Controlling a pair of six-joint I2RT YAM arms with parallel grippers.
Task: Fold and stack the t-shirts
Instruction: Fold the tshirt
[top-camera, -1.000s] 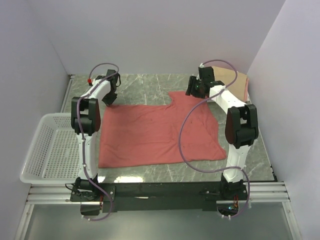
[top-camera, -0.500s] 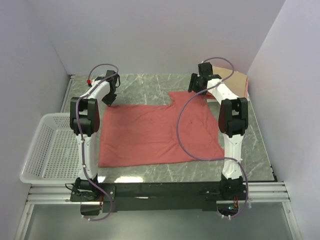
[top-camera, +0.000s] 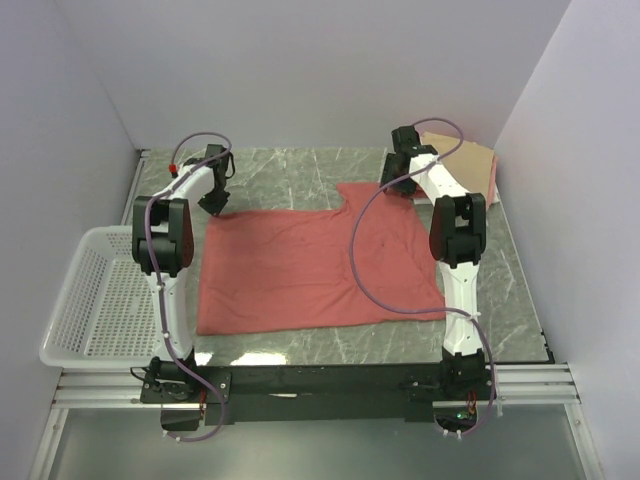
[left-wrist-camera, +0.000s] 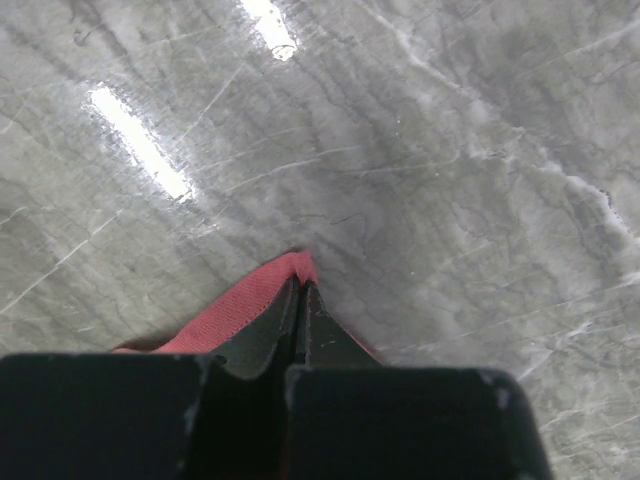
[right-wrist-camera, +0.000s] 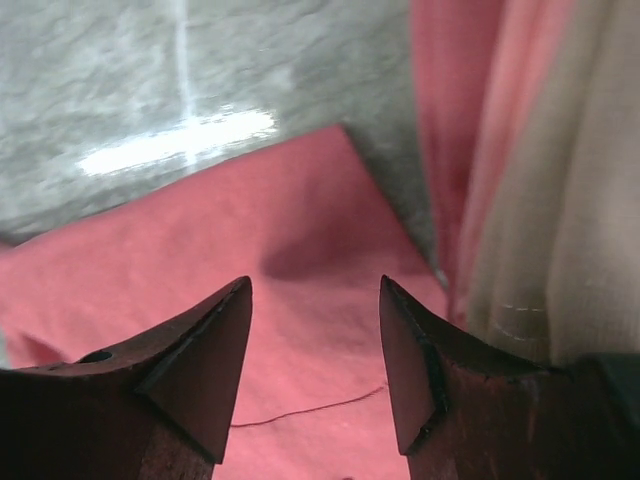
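**Inspector:** Start at the near edge. What lies there?

**Technician:** The salmon-red t-shirt (top-camera: 300, 270) is spread flat on the marble table (top-camera: 300, 345), with its near hem just ahead of the arm bases. A white mesh basket (top-camera: 95, 233) stands to its left.

**Inspector:** And the end effectors?

**Technician:** Both are at the shirt's far edge. The left gripper (top-camera: 212, 205) is at the far-left corner. Its wrist view shows the jaws pressed together on a small tongue of red cloth. The right gripper (top-camera: 398, 185) hangs over the far-right corner with its jaws spread and nothing between them. The cloth corner lies flat beneath the gap.

**Inspector:** What is beyond that?

**Technician:** A folded tan t-shirt (top-camera: 465, 158) lies in the table's far-right corner. A pink t-shirt (right-wrist-camera: 450, 100) shows at its edge, just beside the red corner.

**Inspector:** Your handling assessment?

**Technician:** In my judgement the shirt is light and limp, with no stiffness, and it is not fragile. It will sag wherever it is unsupported, and it should slide easily on the smooth marble. The corners are the places to take hold, pinched well in from the tip so the cloth cannot slip out. The right jaws would need to close on the red corner alone, clear of the pink edge next to it.
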